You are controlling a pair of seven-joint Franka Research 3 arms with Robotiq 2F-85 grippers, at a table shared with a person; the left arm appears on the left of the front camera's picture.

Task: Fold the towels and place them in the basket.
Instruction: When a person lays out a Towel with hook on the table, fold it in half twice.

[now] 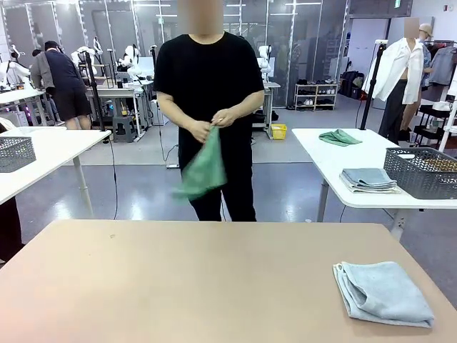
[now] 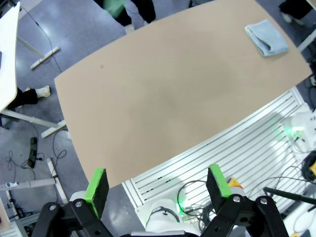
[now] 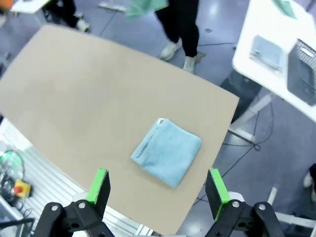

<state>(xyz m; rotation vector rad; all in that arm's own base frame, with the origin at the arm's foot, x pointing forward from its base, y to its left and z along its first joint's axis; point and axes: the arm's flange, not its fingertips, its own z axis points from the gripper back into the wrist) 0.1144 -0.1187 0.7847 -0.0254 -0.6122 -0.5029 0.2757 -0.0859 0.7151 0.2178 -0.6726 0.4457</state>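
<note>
1. Front view.
   - The pale blue-grey towel [image 1: 383, 291] lies at lower right on the tan table [image 1: 178, 286]. It appears already folded into a compact rectangle.
   - At upper centre, the person's hands [image 1: 214, 121] pinch the top of the mint green towel [image 1: 205, 170]. It hangs unfolded beyond the table's far edge.
   - The dark grey mesh basket [image 1: 423, 171] stands at right on a white side table [image 1: 325, 153], well apart from both towels. A stack of folded cloths [image 1: 368, 179] lies just beside it.
   - Judgement: one towel is folded, one is not, and neither is in the basket. The task is at an early stage.

2. Left wrist view.
   - The left gripper [image 2: 157, 170] sits at bottom centre with its fingers spread and nothing between them. It is high above the table's near edge.
   - The pale blue-grey towel [image 2: 266, 38] lies at upper right, well apart from this gripper.
   - A patch of the mint green towel [image 2: 114, 6] shows at the top edge.

3. Right wrist view.
   - The right gripper [image 3: 157, 173] has its fingers spread and holds nothing. It hangs above the pale blue-grey towel [image 3: 167, 152], which lies at frame centre near a table corner.
   - The basket [image 3: 302, 71] is at the right edge, across a strip of open floor.
   - Judgement: that floor gap is the main obstacle, since the basket may be beyond easy reach.
</note>
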